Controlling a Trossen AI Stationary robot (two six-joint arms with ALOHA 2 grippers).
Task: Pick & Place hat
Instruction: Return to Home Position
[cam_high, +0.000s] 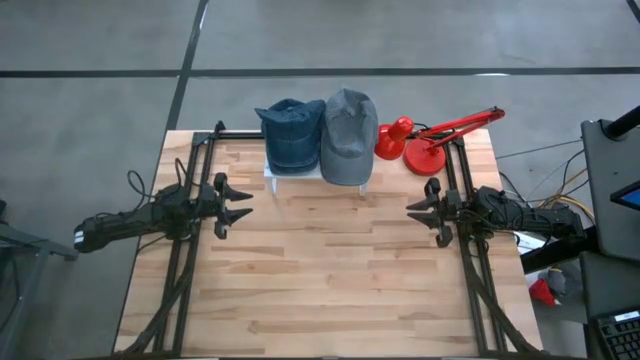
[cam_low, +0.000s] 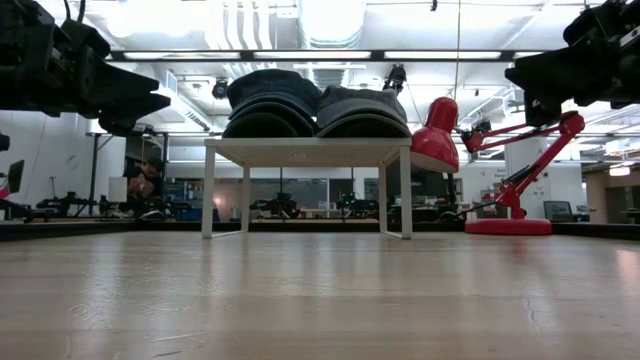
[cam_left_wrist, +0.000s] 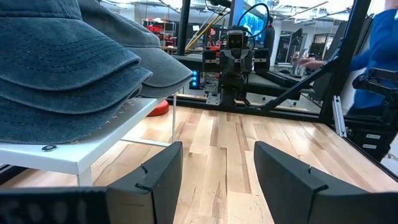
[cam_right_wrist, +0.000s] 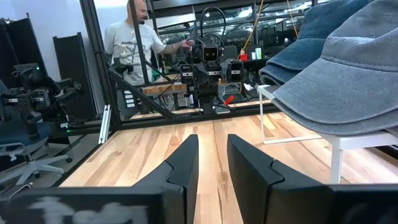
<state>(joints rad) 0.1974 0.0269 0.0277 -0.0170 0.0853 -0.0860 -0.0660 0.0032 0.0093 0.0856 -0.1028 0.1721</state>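
Two stacks of caps lie crown-up side by side on a small white stand (cam_high: 270, 176) at the table's far edge: a dark blue denim one (cam_high: 291, 134) on the left and a grey one (cam_high: 349, 134) on the right. In the low view the blue caps (cam_low: 272, 103) and the grey caps (cam_low: 363, 110) rest on the stand's top (cam_low: 310, 145). My left gripper (cam_high: 243, 203) hovers open over the table's left part, level, fingers pointing right. My right gripper (cam_high: 413, 210) hovers open over the right part, pointing left. Both stand nearer than the stand and touch nothing.
A red desk lamp (cam_high: 425, 140) stands at the far right, its shade (cam_high: 392, 140) close beside the grey caps. Bare wood (cam_high: 330, 260) lies between the two grippers and toward the near edge. People show in the room beyond the table.
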